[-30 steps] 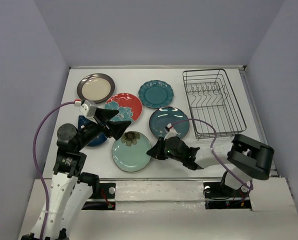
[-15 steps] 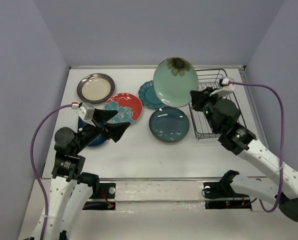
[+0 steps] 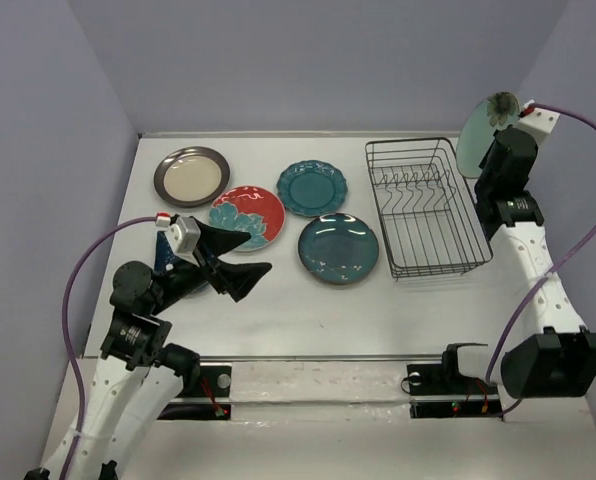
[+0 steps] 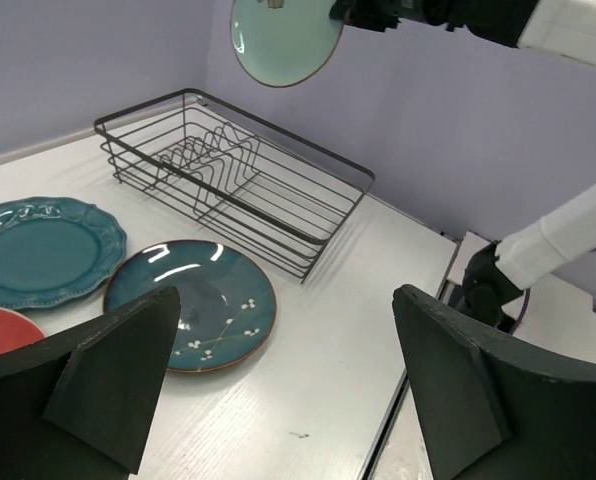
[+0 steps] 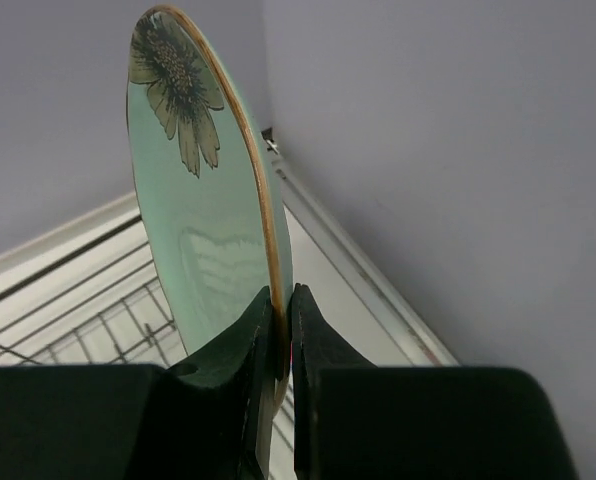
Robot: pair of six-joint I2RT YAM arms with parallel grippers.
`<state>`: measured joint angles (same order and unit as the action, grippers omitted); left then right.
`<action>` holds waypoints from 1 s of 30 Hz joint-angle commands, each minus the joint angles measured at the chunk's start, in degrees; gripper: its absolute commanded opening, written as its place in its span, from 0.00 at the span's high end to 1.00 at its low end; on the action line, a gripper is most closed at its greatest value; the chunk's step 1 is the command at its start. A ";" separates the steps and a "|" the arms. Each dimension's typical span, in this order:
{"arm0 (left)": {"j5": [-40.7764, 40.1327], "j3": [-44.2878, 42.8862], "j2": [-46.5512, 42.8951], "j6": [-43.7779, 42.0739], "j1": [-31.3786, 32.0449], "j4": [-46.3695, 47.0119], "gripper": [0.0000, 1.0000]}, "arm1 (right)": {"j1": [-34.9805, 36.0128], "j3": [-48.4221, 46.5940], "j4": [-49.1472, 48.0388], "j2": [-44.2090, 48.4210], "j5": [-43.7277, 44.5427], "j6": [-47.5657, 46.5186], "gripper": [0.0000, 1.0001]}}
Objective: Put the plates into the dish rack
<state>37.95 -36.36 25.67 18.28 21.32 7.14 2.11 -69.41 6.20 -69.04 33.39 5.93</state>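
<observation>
My right gripper is shut on the rim of the pale mint flower plate, holding it upright on edge, high over the far right corner of the black wire dish rack. The right wrist view shows the jaws pinching the plate's edge above the rack. My left gripper is wide open and empty, high over the table. On the table lie the cream plate, the red floral plate, the scalloped teal plate and the glossy dark teal plate. The dark blue plate is mostly hidden under my left arm.
The left wrist view shows the rack holding no plates, the mint plate high above it, the glossy dark teal plate and the scalloped teal plate. Purple walls stand close behind and to the right of the rack.
My right arm picked the mint plate up from the near table, swung it over the rack, and now holds it on edge at the far right. My left gripper drifted slightly nearer.
</observation>
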 commanded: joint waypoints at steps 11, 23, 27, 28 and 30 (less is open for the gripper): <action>-1.22 -2.75 -1.06 -2.11 7.86 -0.81 0.01 | -6.24 -1.70 -16.30 -6.37 -14.22 -15.86 0.93; -2.09 -2.75 -0.71 -2.20 8.56 -0.98 0.01 | -6.77 -3.89 -15.95 -14.28 -14.23 -19.64 0.93; -2.53 -2.66 -0.80 -2.29 8.56 -1.07 0.01 | -6.77 -4.86 -15.95 -15.77 -13.44 -20.26 0.93; -2.53 -2.66 -0.71 -2.29 8.56 -1.16 0.01 | -6.77 -5.03 -15.87 -15.87 -13.61 -20.26 0.93; -2.53 -2.75 -0.54 -2.29 8.65 -1.16 0.01 | -6.77 -5.30 -15.95 -15.95 -13.61 -20.26 0.93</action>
<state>35.44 -36.53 24.99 16.69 29.63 4.80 -4.05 -69.56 0.54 -85.97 17.47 -12.27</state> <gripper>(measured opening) 0.990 0.117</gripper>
